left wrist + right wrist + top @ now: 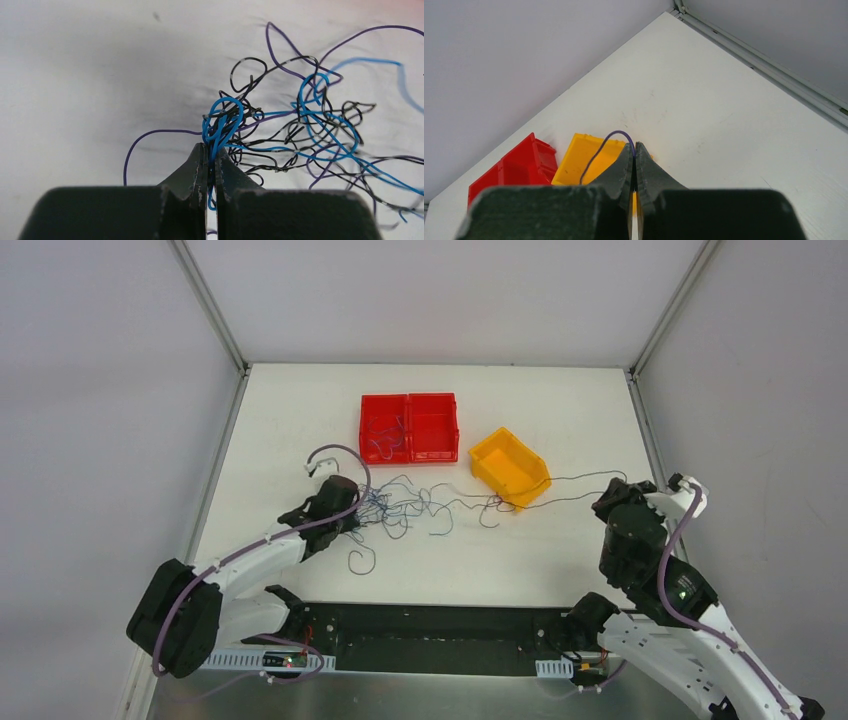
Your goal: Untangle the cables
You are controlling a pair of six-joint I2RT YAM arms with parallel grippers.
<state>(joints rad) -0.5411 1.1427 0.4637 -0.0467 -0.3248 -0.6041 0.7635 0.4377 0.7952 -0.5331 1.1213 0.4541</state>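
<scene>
The left gripper (211, 152) is pinched tight on the left edge of the cables (300, 130), a tangled heap on the table (560, 550) before the red bin (435, 430). The right gripper (635, 150) clamps 1 purple strand (596, 155) stretching past the yellow bin (500, 455).

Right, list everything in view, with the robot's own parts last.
cables: many, blue, purple and black, tangled mid-table; a few more lie in the left red bin
red bins: two, red, side by side at the far middle
yellow bin: one, yellow, right of the red bins
table: one, white, under everything
left claw: one, black, shut on a blue cable at the tangle's left edge
right claw: one, black, shut on a purple cable, at the table's right side
</scene>
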